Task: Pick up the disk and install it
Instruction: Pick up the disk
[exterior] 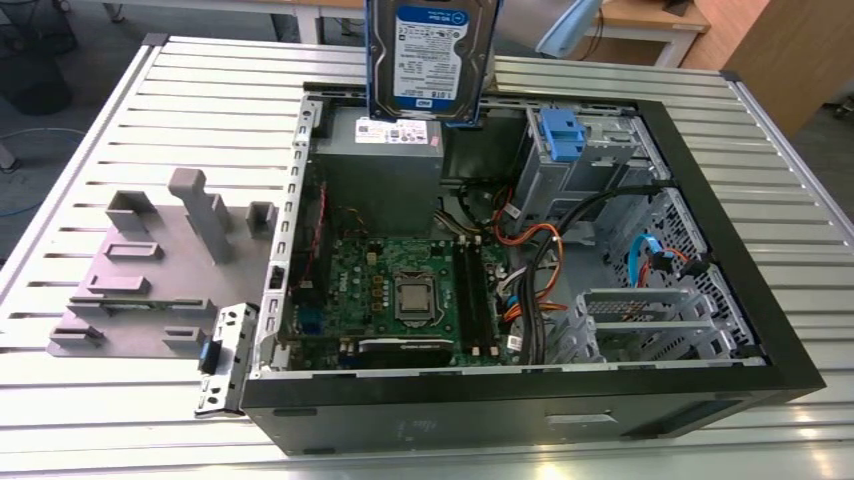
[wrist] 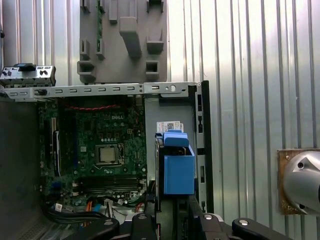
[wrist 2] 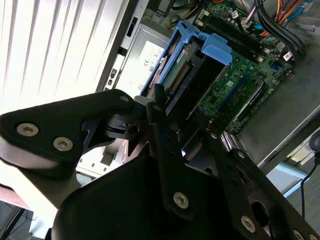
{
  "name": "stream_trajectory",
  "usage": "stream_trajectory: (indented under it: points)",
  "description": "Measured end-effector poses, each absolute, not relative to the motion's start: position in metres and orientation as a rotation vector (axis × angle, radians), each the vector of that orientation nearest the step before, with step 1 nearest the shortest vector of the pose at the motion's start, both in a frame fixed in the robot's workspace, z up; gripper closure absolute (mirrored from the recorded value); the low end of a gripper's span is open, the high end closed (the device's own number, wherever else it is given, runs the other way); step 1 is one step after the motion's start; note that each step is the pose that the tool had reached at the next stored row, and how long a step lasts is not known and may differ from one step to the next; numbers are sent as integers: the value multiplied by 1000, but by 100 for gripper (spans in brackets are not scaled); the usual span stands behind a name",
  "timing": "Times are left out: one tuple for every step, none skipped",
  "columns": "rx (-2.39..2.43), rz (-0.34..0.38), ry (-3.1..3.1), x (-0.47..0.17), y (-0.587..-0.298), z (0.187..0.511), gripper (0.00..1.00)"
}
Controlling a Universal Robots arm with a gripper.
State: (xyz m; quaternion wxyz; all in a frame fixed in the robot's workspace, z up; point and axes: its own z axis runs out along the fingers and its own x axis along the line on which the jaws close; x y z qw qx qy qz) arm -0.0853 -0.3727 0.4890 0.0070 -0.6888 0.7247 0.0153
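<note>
Disk (exterior: 431, 60) at top centre of the exterior view, upright, label toward camera, hanging clear above the open case (exterior: 467, 405) and over the grey power supply (exterior: 380, 165). Clamped in gripper (wrist 2: 180, 107), jaws closed on it from both sides in the second wrist view, probably to leave blue side rails (wrist: 178, 167) free for sliding into a bay. Case on its side, lid off, for top access to drive cage (exterior: 647, 325). Not yet installed.
</note>
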Motion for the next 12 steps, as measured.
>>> stream_trajectory:
  points:
    - [-2154,48,2267,-85,-373,489,65]
    - [-2154,48,2267,-85,-373,489,65]
    - [-2154,48,2267,-85,-373,489,65]
    - [-2154,48,2267,-85,-373,489,65]
    - [-2154,48,2267,-85,-373,489,65]
    - [-2154,48,2267,-85,-373,489,65]
    - [-2154,48,2267,-85,-373,489,65]
    - [-2155,48,2266,-85,-373,489,65]
    - [-2155,48,2267,-84,-373,489,65]
    - [-2155,48,2267,-84,-373,489,65]
    - [-2155,48,2267,-83,-373,489,65]
    - [-2155,48,2267,-82,-373,489,65]
